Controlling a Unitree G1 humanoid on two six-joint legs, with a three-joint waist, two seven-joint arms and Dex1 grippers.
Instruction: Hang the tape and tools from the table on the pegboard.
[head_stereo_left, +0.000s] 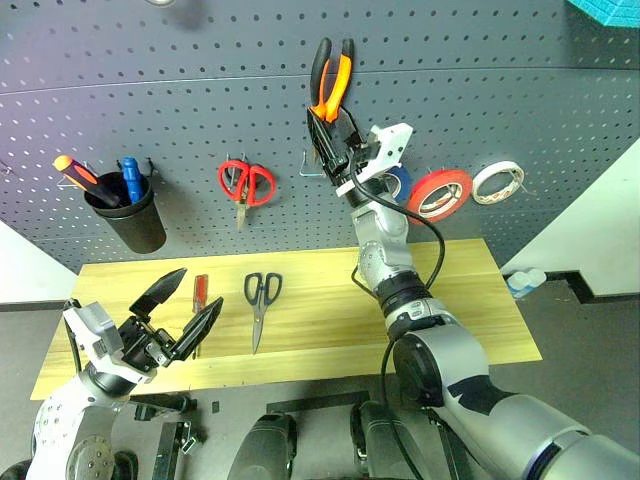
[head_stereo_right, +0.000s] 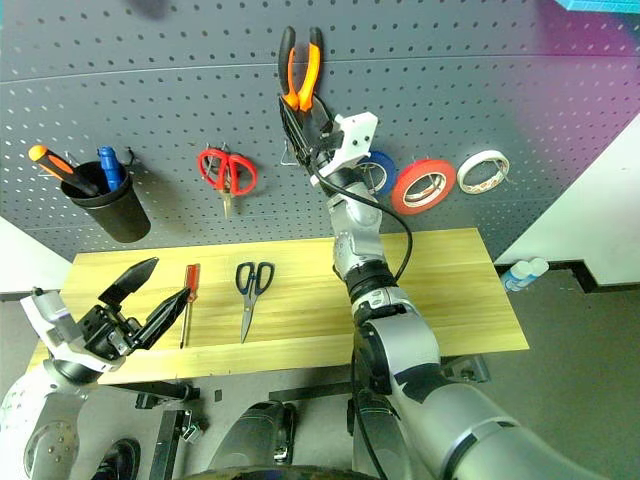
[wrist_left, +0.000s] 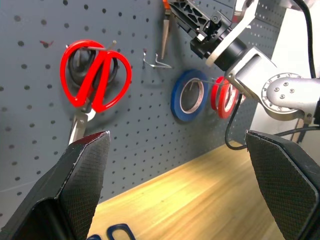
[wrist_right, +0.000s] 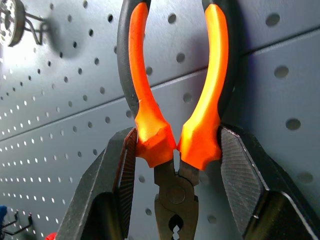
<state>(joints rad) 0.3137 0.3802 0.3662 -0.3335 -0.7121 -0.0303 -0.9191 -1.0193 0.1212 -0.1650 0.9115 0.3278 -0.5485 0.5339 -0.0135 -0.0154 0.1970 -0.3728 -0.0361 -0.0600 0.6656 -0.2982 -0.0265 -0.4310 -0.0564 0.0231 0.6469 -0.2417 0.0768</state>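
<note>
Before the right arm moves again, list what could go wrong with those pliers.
1. The right gripper pinches the pliers only at the base of the handles, jaws down; they could slip or swing.
2. The empty hook sits below the handles, beside the gripper, so lining up the handle loop may scrape the pegboard.
3. The blue tape roll hangs close beside that hook; the wrist may knock it off.

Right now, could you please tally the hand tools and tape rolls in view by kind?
Pliers: 1
Scissors, red-handled and dark-handled: 2
Screwdrivers, orange, blue, red: 3
Tape rolls, blue, red, pale: 3
Total: 9
</note>
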